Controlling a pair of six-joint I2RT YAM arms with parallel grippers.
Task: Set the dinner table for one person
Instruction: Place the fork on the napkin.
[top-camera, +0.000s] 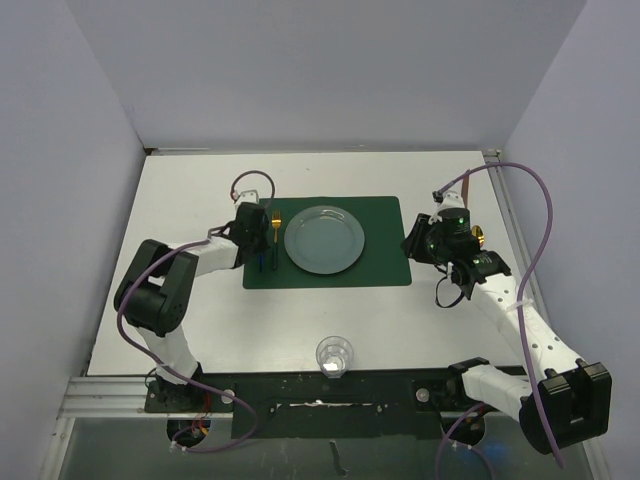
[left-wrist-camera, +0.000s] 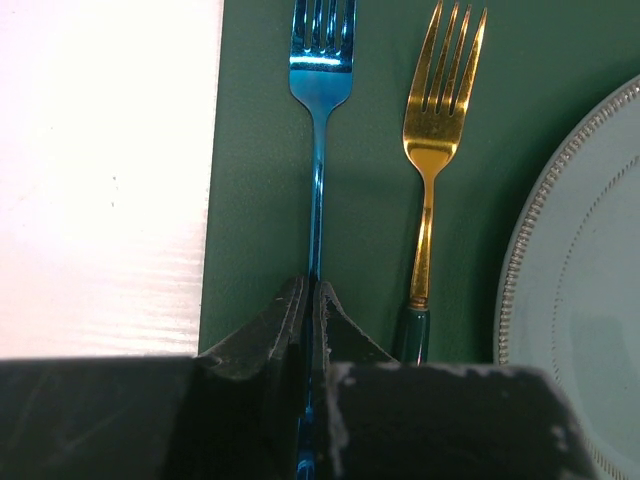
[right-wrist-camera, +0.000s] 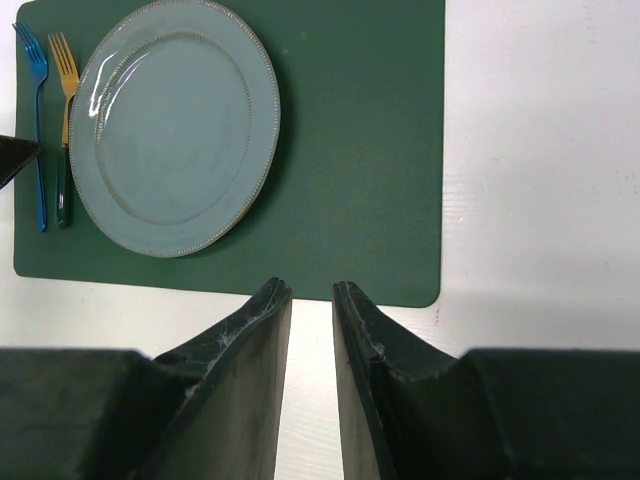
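The white dinner table (top-camera: 200, 330) carries a dark green placemat (top-camera: 385, 255) with a pale blue plate (top-camera: 325, 239) on it. A gold fork (top-camera: 275, 224) with a dark handle lies left of the plate. My left gripper (top-camera: 258, 248) is shut on the handle of a blue fork (left-wrist-camera: 318, 120), which lies flat on the mat next to the gold fork (left-wrist-camera: 438, 130), tines pointing away. My right gripper (top-camera: 415, 240) is open and empty, hovering just off the mat's right edge (right-wrist-camera: 420, 200); its fingers (right-wrist-camera: 250, 350) frame bare table. The plate (right-wrist-camera: 175, 125) shows there too.
A clear drinking glass (top-camera: 335, 355) stands near the table's front edge between the arm bases. A small gold object (top-camera: 479, 237) lies behind the right wrist, mostly hidden. Aluminium rails (top-camera: 505, 215) run along the table's edges, with walls close on both sides.
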